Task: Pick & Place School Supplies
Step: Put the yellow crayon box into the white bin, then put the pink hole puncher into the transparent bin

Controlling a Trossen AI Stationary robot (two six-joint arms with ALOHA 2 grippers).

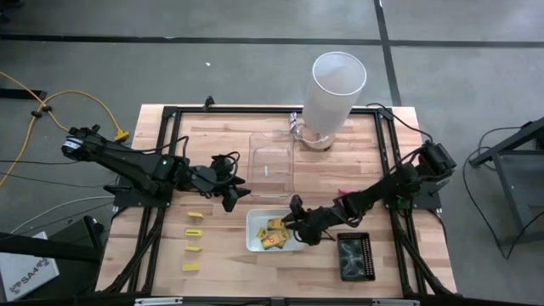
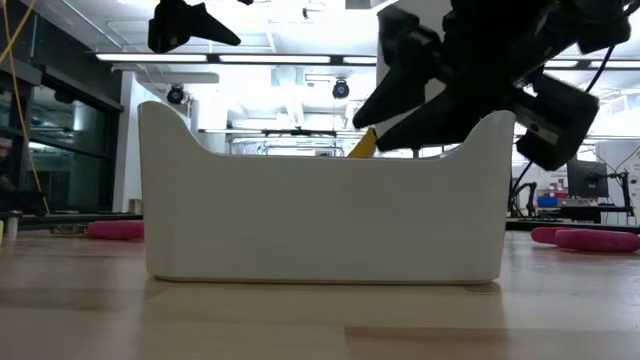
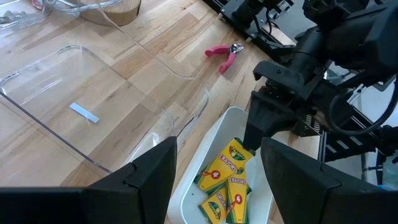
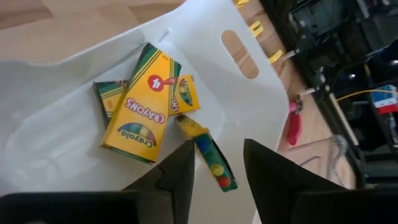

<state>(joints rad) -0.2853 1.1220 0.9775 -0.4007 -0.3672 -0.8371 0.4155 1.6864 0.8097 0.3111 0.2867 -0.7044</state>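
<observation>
Several yellow crayon packets [image 4: 140,106] lie in the white tray [image 1: 253,243] near the table's front. My right gripper [image 4: 217,163] hangs open over the tray's right part. One more packet [image 4: 208,152] stands on its edge in the gap between its fingers, leaning on the others, and I see no finger on it. My left gripper [image 1: 238,194] waits open above the table, left of the tray. Several small yellow blocks [image 1: 195,231] lie in a row at the front left. A pink-handled tool [image 3: 222,55] lies right of the clear tray.
A clear tray [image 1: 272,161] sits behind the white one, and a tall white cylinder [image 1: 334,93] stands at the far edge. A black tray [image 1: 355,255] is at the front right. Bare wood shows around the yellow blocks.
</observation>
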